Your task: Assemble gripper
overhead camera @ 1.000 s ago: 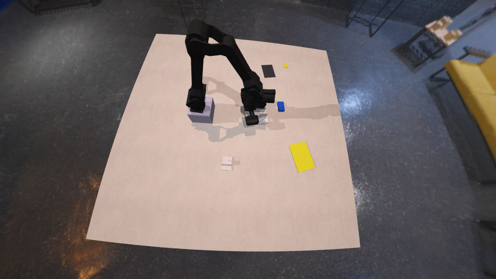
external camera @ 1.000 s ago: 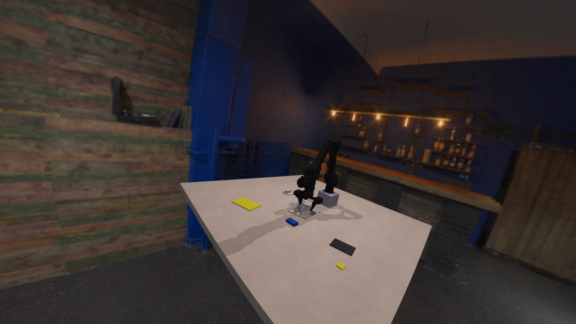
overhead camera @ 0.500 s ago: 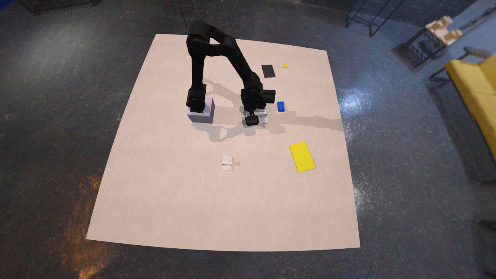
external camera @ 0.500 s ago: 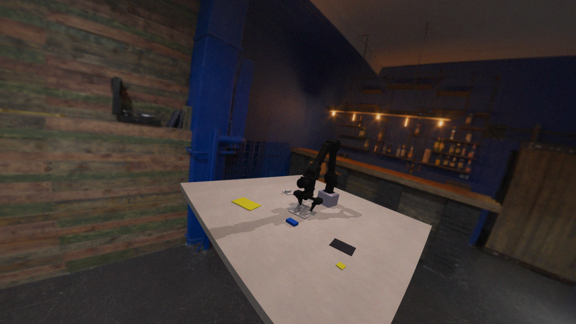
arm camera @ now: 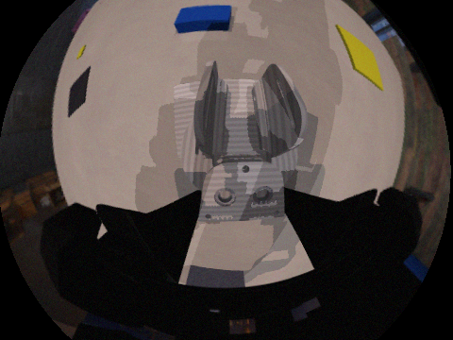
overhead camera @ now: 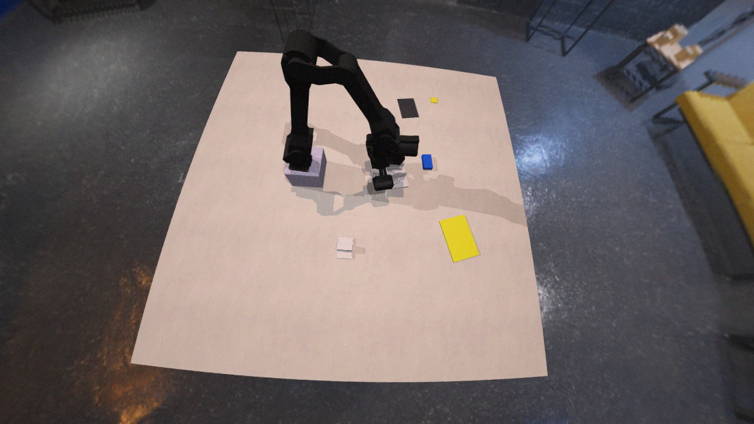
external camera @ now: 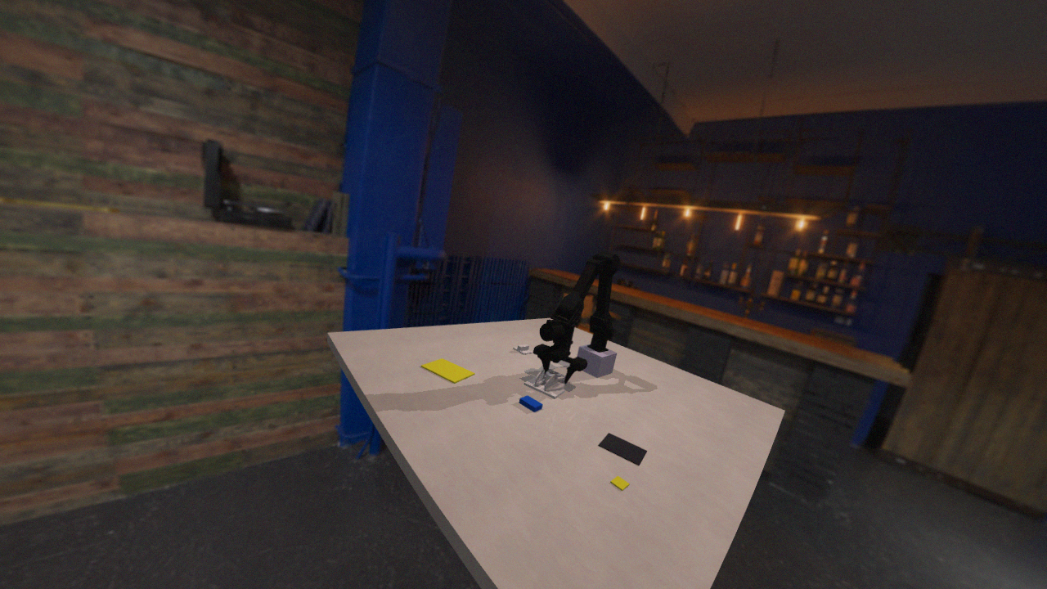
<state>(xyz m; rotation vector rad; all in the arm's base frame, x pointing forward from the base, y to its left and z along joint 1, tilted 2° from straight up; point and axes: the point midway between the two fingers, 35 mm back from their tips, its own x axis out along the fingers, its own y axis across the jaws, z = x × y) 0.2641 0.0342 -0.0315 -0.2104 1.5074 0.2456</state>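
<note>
My gripper (overhead camera: 386,176) (external camera: 554,376) (arm camera: 241,193) is shut on the grey housing plate (arm camera: 243,181), with one black finger at each side of it. The plate looks about level, and rounded ends show in its two round holes. Two curved grey jaws (arm camera: 205,118) (arm camera: 285,110) stand side by side, pointing away from the plate in the wrist view. Under them lies the flat striped gripper base (arm camera: 183,110). The pins and most of the gear teeth are hidden under the housing plate. I cannot tell whether the plate rests fully down on the stubs.
A blue block (overhead camera: 427,161) (external camera: 530,403) (arm camera: 203,19) lies just beyond the jaws. A yellow sheet (overhead camera: 459,238) (external camera: 447,370), a dark rectangle (overhead camera: 407,108) (external camera: 622,448), a small yellow square (overhead camera: 433,100) (external camera: 620,483) and a small white stepped piece (overhead camera: 344,247) lie farther off. The arm stands on a lilac block (external camera: 596,361).
</note>
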